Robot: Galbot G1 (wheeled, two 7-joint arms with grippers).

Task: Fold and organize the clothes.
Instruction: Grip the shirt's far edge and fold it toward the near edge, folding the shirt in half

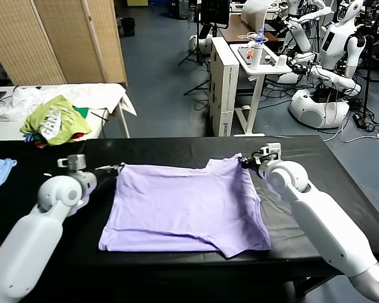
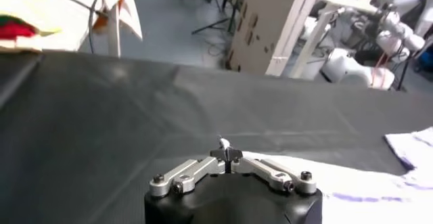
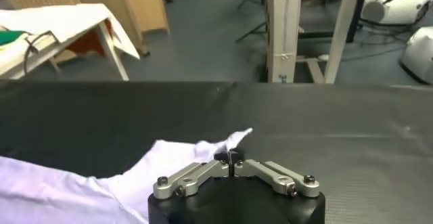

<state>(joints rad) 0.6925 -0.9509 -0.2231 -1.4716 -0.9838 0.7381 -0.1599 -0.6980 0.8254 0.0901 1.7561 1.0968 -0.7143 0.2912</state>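
Two grippers clamped on one garment: left gripper [image 1: 118, 168] pinches the far left corner of the lavender T-shirt [image 1: 186, 208], right gripper [image 1: 245, 162] pinches the far right corner, a point of cloth rising at its tips. Shirt lies spread flat mid-way across the black table [image 1: 341, 183]. Holding both far corners likely sets up a fold toward the near hem.
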